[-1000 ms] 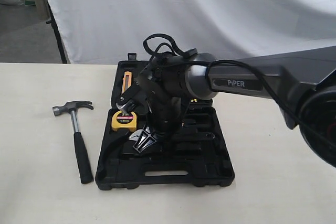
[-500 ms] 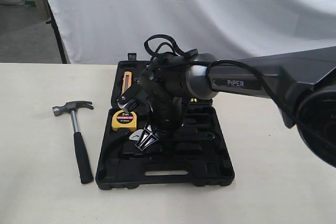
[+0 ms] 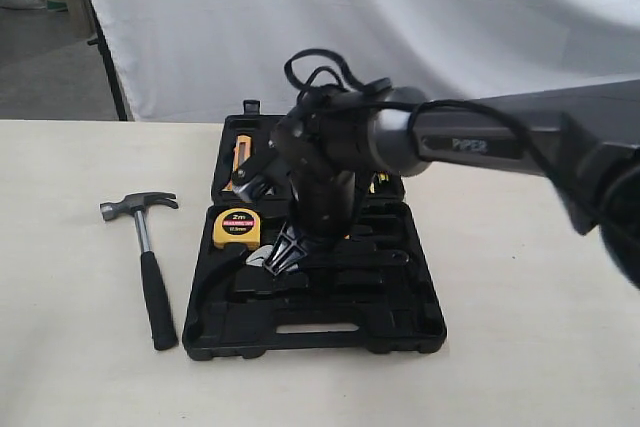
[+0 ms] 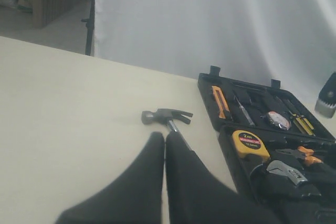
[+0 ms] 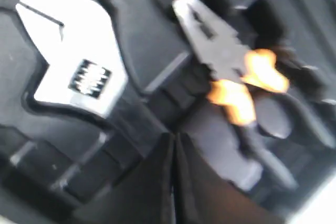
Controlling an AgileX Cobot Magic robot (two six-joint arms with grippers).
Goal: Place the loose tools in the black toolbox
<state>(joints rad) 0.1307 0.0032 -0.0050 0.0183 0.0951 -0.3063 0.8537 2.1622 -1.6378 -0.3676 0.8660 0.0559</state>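
The claw hammer (image 3: 146, 259) lies on the table left of the black toolbox (image 3: 312, 343), its head (image 4: 166, 115) just beyond my left gripper (image 4: 164, 138), which is shut and empty. The silver adjustable wrench (image 5: 73, 60) rests in a moulded recess of the toolbox (image 5: 149, 40), and its head (image 4: 285, 171) shows below the tape measure. My right gripper (image 5: 174, 138) is shut with nothing in it and hangs just over the case beside the wrench (image 3: 258, 260). A small round tape roll (image 4: 277, 120) lies in the far half of the case.
A yellow tape measure (image 3: 237, 229) and orange-handled pliers (image 5: 233, 72) sit in the toolbox. My right arm (image 3: 470, 145) reaches across from the right and hides much of the case. A white backdrop hangs behind the table.
My right arm has risen slightly and shifted right above the toolbox. The wrench stays in its recess. The hammer has not moved.
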